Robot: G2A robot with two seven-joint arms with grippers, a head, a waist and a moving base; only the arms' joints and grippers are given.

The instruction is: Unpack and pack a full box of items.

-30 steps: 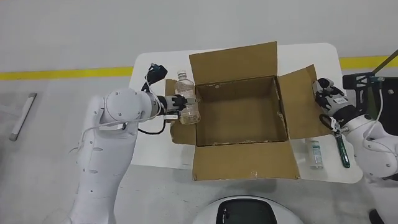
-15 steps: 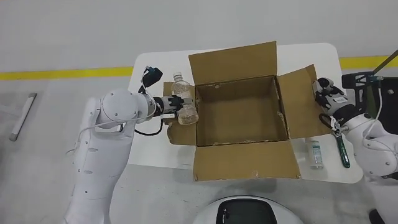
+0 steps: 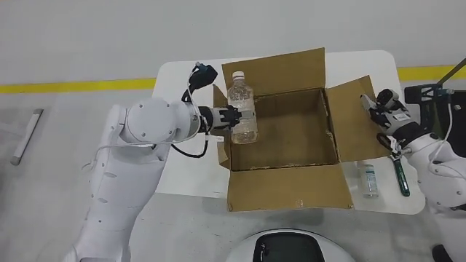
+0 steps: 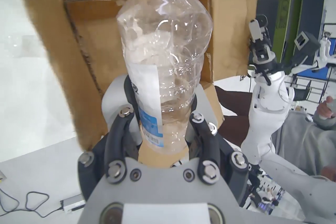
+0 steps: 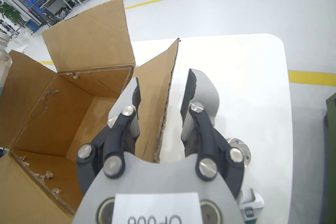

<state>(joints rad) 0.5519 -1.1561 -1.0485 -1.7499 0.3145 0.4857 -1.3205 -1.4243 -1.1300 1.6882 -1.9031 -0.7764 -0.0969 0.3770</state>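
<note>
One clear plastic bottle with a white cap is held by the left pincer, which pinches it low on the body with a finger pressed to each side. The bottle lies roughly level, cap toward the back of the box, its long axis crossing the line of the fingers.

From above, the bottle hangs over the left wall of the open brown cardboard box, just inside the opening. The left pincer reaches in from outside that wall. The coming move turns on this: the box floor lies below the bottle and a little further in, so I judge a short carry inward and a lowering would set it down. The risk is the bottle catching the left wall or its raised flap.

Across the box, the right pincer is spread, with the edge of the right flap standing between its fingers; whether they touch the cardboard I cannot tell.

Beyond that flap, a small clear bottle and a green-handled wrench lie on the white bench.
</note>
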